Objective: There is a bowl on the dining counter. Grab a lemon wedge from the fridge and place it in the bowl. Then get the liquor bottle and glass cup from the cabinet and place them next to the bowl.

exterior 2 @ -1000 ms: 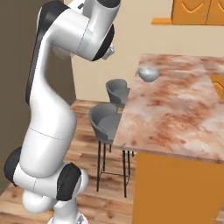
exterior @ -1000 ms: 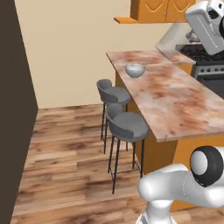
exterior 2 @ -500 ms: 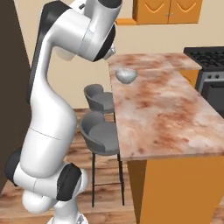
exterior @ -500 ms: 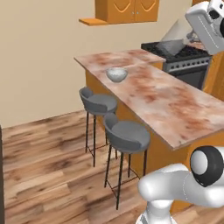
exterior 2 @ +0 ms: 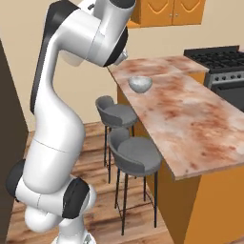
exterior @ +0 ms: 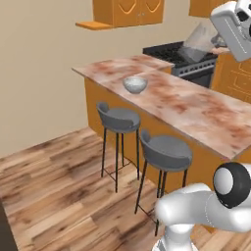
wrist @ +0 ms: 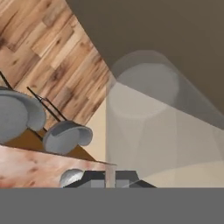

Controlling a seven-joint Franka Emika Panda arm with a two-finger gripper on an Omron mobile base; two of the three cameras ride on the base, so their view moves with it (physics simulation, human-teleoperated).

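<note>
Glass cup carried high toward the bowl

Glass cup (wrist: 144, 127) is clamped at its rim between the closed fingers (wrist: 114, 178), held aloft so the bench (exterior: 196, 108) is cleared. Bowl (exterior: 135, 84) sits well below and beyond the fingers, on the bench's far end.

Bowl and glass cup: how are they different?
The bowl is grey and solid; the glass cup is see-through. The bowl is low and round; the cup is tall. The bowl rests on the counter; the cup is held up in the gripper. Both are open containers.
</note>
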